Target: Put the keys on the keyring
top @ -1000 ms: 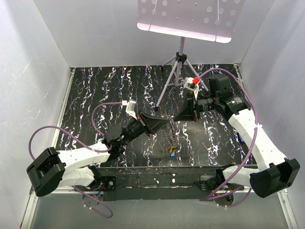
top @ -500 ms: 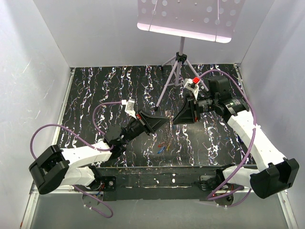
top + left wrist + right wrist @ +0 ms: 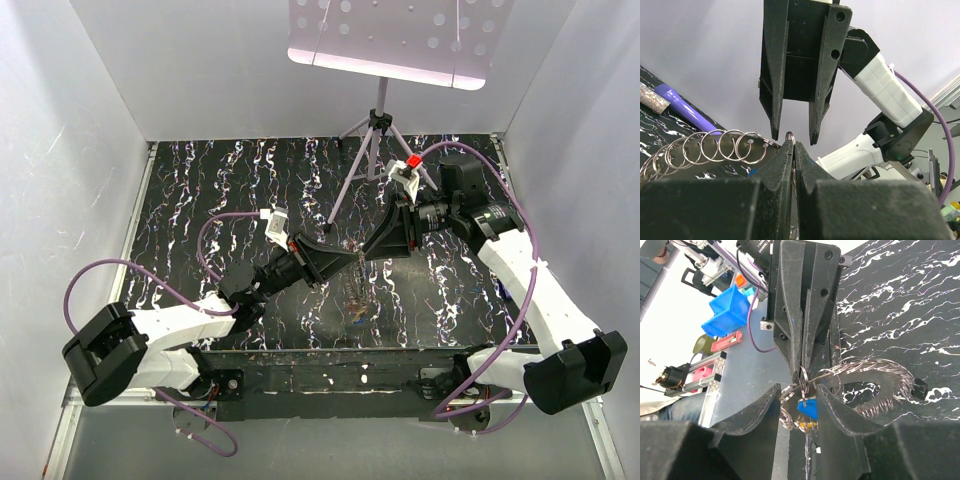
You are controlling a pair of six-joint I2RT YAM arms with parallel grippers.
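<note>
My left gripper (image 3: 790, 143) is shut on one small metal ring (image 3: 789, 135) of the keyring, a chain of linked silver rings (image 3: 715, 147) that trails off to the left. In the right wrist view the chain (image 3: 880, 369) curls to the right. A blue key (image 3: 807, 409) and a yellow-orange key (image 3: 808, 426) hang under the pinched ring. My right gripper (image 3: 797, 389) is open, one finger on each side of that ring and the keys, touching neither. From above, both grippers meet tip to tip (image 3: 362, 255) above the table, and the bundle (image 3: 358, 312) dangles below.
A tripod stand (image 3: 372, 135) with a perforated white tray (image 3: 390, 40) stands at the back. A purple pen-like stick (image 3: 682, 109) and a glittery tube (image 3: 650, 97) lie on the black marbled table (image 3: 200, 190). White walls close three sides.
The hanging keys and rings swung left and back under the grippers. Both grippers shifted slightly and stay tip to tip; the left stays shut, the right has opened.
</note>
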